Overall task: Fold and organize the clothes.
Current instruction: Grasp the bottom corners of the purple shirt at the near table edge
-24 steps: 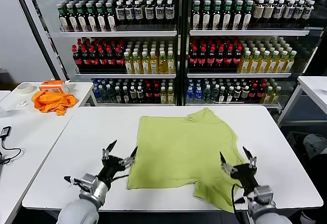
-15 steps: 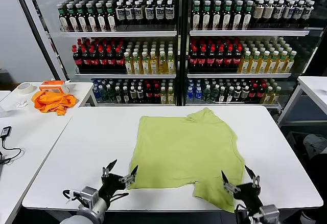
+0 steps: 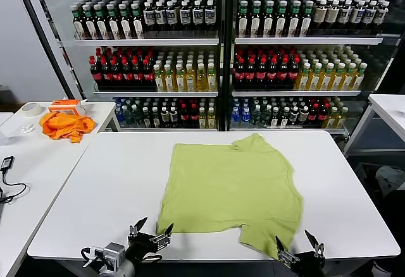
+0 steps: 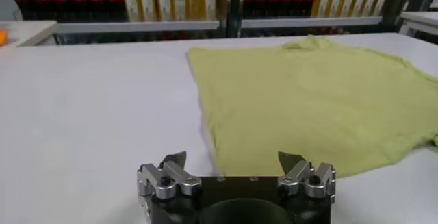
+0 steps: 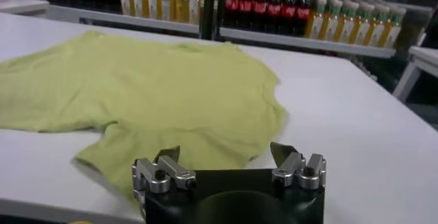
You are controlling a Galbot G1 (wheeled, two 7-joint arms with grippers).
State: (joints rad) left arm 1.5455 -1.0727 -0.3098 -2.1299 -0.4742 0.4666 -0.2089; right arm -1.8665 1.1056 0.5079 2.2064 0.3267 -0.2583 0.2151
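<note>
Both grippers have drawn back toward the near edge of the table (image 3: 95, 182) since the earlier frames, when they hovered higher beside the shirt's near corners; now their open jaws and part of their wrists show at the bottom of the head view. Nearest, the left gripper (image 3: 150, 232) sits at the near edge by the shirt's near-left corner, and the right gripper (image 3: 300, 248) sits at the near edge by the near-right sleeve. Each has its jaws spread wide and holds nothing, as both wrist views confirm.

Beyond them the T-shirt (image 3: 231, 185) lies flat on the middle of the table, apparently where it lay before. One sleeve reaches toward the near edge and the other bunches up toward the far edge. No tidy, finished fold shows, so I judge the folding barely begun, with most folds and the tidying left.

Farther off, an orange cloth (image 3: 65, 125) rests on the side table (image 3: 31, 163) to the left.
</note>
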